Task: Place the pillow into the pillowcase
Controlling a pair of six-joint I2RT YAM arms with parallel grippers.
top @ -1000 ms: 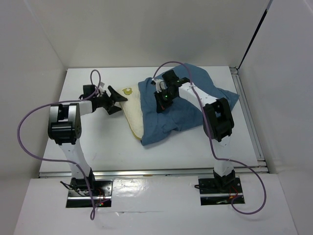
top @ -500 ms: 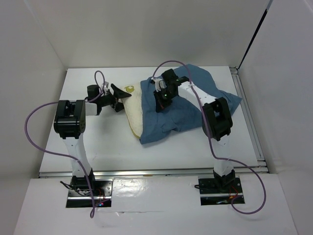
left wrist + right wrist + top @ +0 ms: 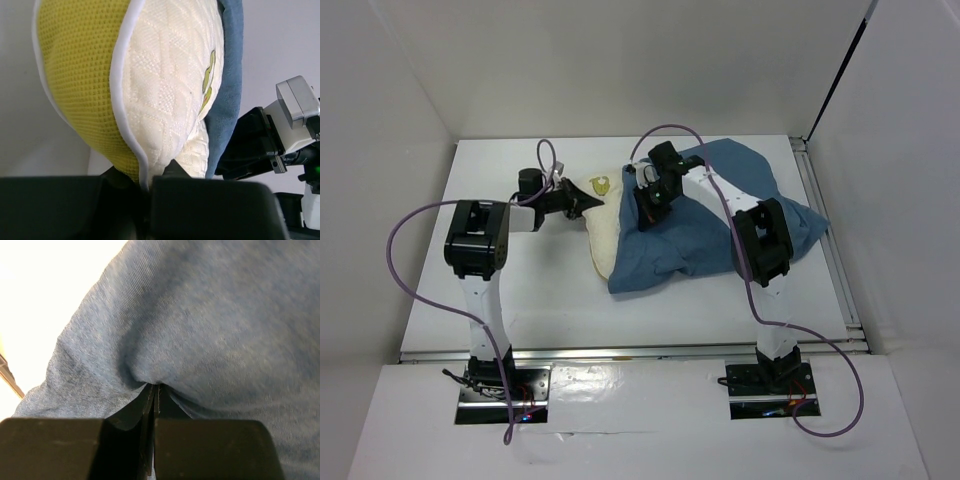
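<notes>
Pillow is sitting near the center of the table, and from above about as much of it is showing as a second ago. The left gripper, having swung toward 3 o'clock, is pushing it and the pillowcase along together, so insertion is not advancing; only a cream strip at the cloth's 9 o'clock edge is left outside. The left arm is reaching low and level, while the right arm is folding over the cloth, with the right gripper at its mouth. At the left wrist, the fingers are clamping the pillow's white-piped corner, with blue cloth lying at 3 o'clock. At the right wrist, the fingers are pinching a pucker of blue cloth tight.
</notes>
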